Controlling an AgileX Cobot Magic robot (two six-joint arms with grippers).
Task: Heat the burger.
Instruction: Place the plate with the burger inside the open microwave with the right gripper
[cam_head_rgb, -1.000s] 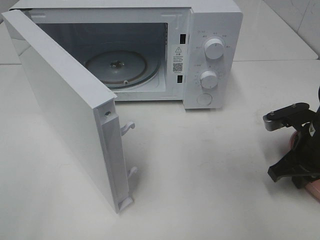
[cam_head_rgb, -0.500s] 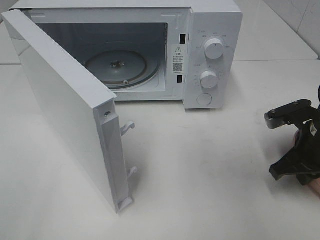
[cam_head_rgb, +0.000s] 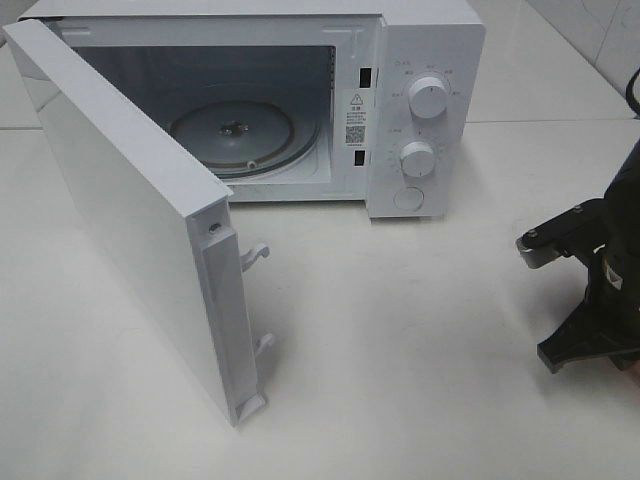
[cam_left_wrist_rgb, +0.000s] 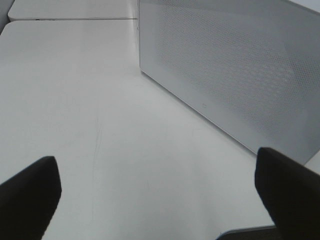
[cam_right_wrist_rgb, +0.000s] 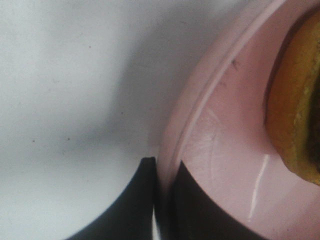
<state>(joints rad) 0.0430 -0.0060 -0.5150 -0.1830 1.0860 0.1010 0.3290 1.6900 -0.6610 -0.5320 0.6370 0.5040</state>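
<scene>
I'm at the pick-up step: my right tool (cam_right_wrist_rgb: 162, 200) has one finger above and one below the rim of the pink plate (cam_right_wrist_rgb: 220, 150), and the jaws look pressed onto that rim with no gap showing, so I read it as pinching the plate rather than the food. The burger (cam_right_wrist_rgb: 295, 110) sits on that plate at the far right of the bench (cam_head_rgb: 400, 330), well apart from the microwave (cam_head_rgb: 425, 60); in the high view my own arm hides it. The microwave's door (cam_head_rgb: 120, 220) stands wide open and the glass turntable (cam_head_rgb: 235, 130) is bare, so the next move, as I judge it, is a level lift and a carry across to the cavity, keeping the plate flat so the stack does not slide. Only a sliver of golden bun with a darker edge shows, so I cannot confirm that it stands upright. Being round, it has no heading; its long axis would be the stack itself, up from the plate. My left tool (cam_left_wrist_rgb: 159, 192) hangs spread and empty over the bench beside the door's outer face.
</scene>
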